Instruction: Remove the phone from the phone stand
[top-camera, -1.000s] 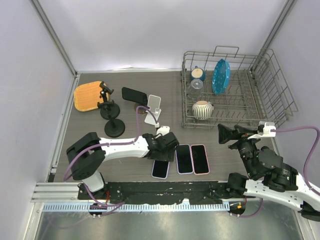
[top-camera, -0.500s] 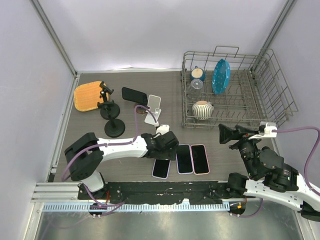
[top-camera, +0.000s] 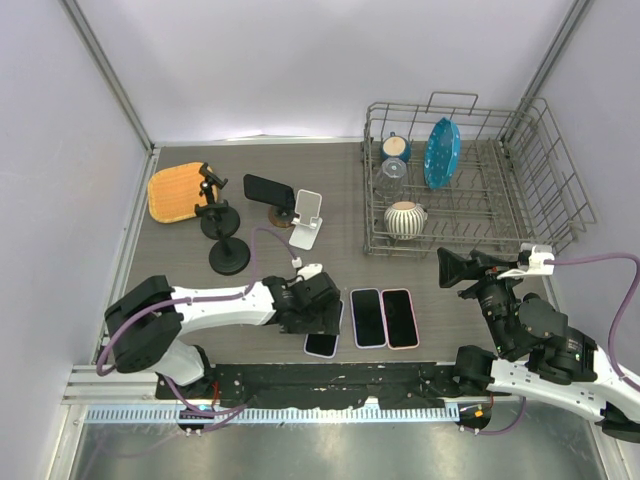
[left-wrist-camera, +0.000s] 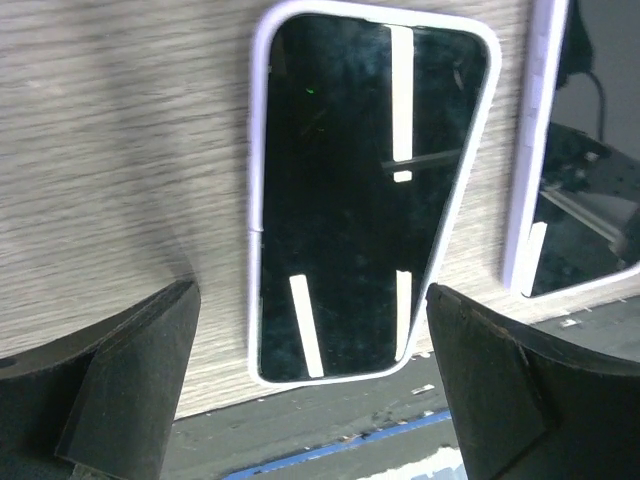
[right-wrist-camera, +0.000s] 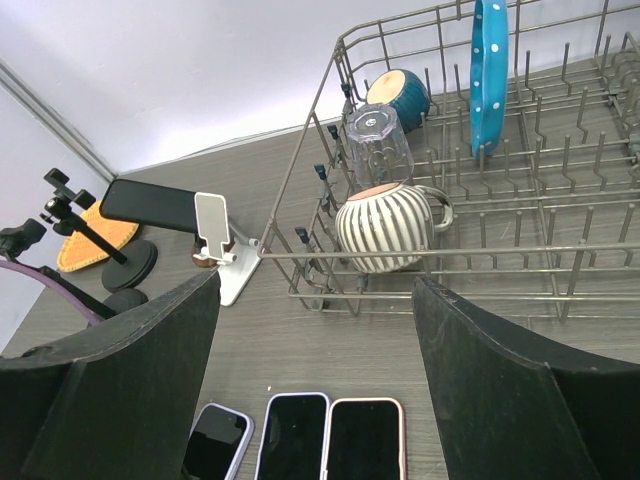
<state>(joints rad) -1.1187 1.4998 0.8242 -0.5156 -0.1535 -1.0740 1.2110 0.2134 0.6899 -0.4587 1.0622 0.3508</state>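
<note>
A lavender-cased phone (left-wrist-camera: 365, 190) lies flat, screen up, on the table near its front edge (top-camera: 322, 344). My left gripper (left-wrist-camera: 310, 400) hovers over its near end, open, one finger (left-wrist-camera: 130, 380) on either side and neither touching it. The white phone stand (top-camera: 307, 222) behind it holds nothing. Further back, a black phone (top-camera: 268, 188) rests tilted on a small brown stand; it also appears in the right wrist view (right-wrist-camera: 150, 205). My right gripper (top-camera: 455, 268) hangs open in the air at the right, with nothing between its fingers.
Two more phones (top-camera: 367, 317) (top-camera: 399, 317) lie side by side right of the lavender one. Two black tripod stands (top-camera: 228, 255) (top-camera: 215, 215) and an orange mat (top-camera: 178, 192) sit at the back left. A wire dish rack (top-camera: 540, 200) with a mug, glass, bowl and plate fills the right.
My left gripper has opened wider and drawn back toward the near-left, now sitting over the lavender phone's near end. The phone stays on the table. The right arm is still.
</note>
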